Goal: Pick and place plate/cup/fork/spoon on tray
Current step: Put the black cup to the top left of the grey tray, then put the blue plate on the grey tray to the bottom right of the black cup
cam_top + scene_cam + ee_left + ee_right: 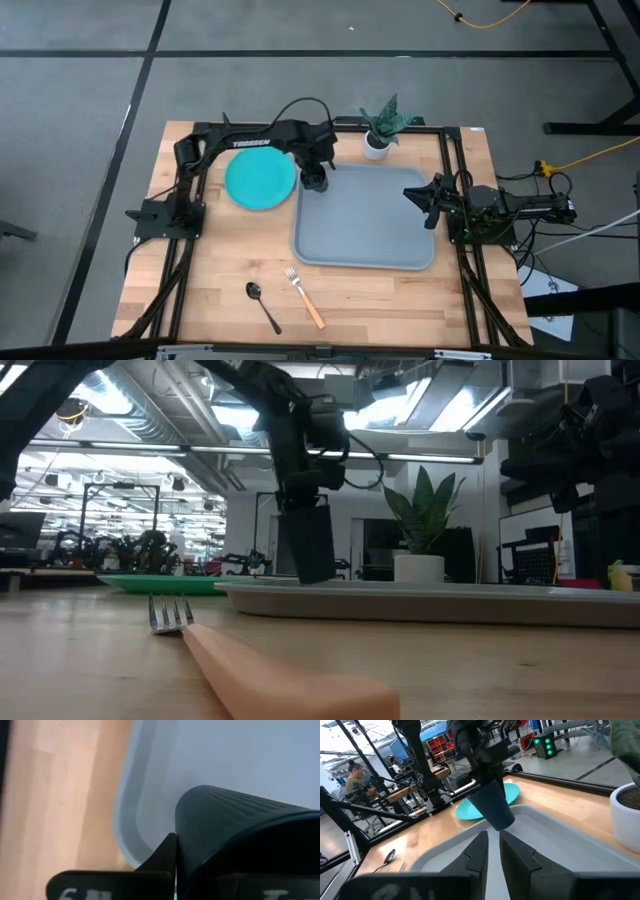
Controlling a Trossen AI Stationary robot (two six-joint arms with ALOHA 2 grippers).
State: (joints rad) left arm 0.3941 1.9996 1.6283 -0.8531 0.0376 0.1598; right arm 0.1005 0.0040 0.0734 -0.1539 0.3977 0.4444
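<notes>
My left gripper [316,172] is shut on the black cup [492,807], which is tilted over the far left corner of the grey-blue tray [365,240]. The cup also shows in the low view [312,540] and in the left wrist view [235,820]. The teal plate [260,180] lies flat on the table left of the tray. The tan-handled fork [305,296] and the dark spoon [262,305] lie flat on the table near its near edge. My right gripper [424,196] waits over the tray's right side, empty, with only a narrow slit between its fingers [481,855]. My left gripper holds the cup by its top end at the rim [186,851], coming from above. One finger [165,857] lies against the ribbed outer wall; the other is lost in the dark by the cup's mouth. The cup hangs tilted, bottom [502,822] low over the tray's corner; whether it touches, I cannot tell.
A white pot with a green plant [378,140] stands just beyond the tray's far edge, close to the cup. Black frame rails run along the table's left [170,270] and right sides. Bare wood lies between the tray and the near edge.
</notes>
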